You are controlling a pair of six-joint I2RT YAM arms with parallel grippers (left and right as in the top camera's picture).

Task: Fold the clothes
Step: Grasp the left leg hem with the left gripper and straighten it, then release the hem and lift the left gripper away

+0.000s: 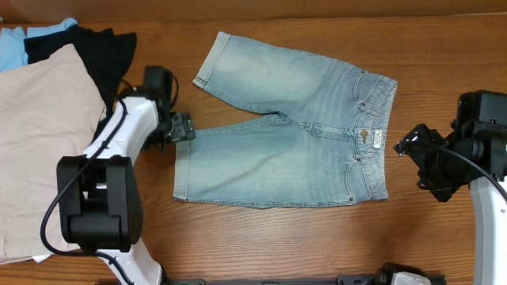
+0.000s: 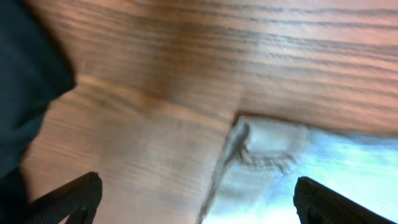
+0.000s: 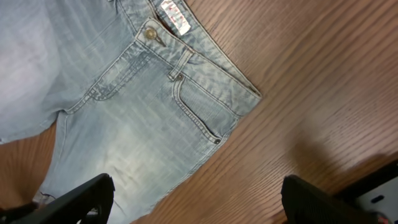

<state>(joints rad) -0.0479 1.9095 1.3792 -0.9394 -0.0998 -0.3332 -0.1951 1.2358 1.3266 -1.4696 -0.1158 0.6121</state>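
Note:
The light blue denim shorts [image 1: 293, 134] lie flat on the wooden table, waistband to the right, both legs pointing left. My left gripper [image 1: 184, 128] is open at the hem corner of the near leg; the left wrist view shows that hem corner [image 2: 267, 146], blurred, between the open fingers [image 2: 199, 196]. My right gripper [image 1: 408, 146] is open and empty just right of the waistband. The right wrist view shows the waistband, button and front pocket [image 3: 180, 81], with the open fingers [image 3: 199, 193] over the shorts' edge and bare wood.
A pile of other clothes lies at the left: large beige shorts [image 1: 40, 134], a black garment [image 1: 95, 47] and a light blue piece [image 1: 24, 39]. The black garment also shows at the left of the left wrist view [image 2: 25, 81].

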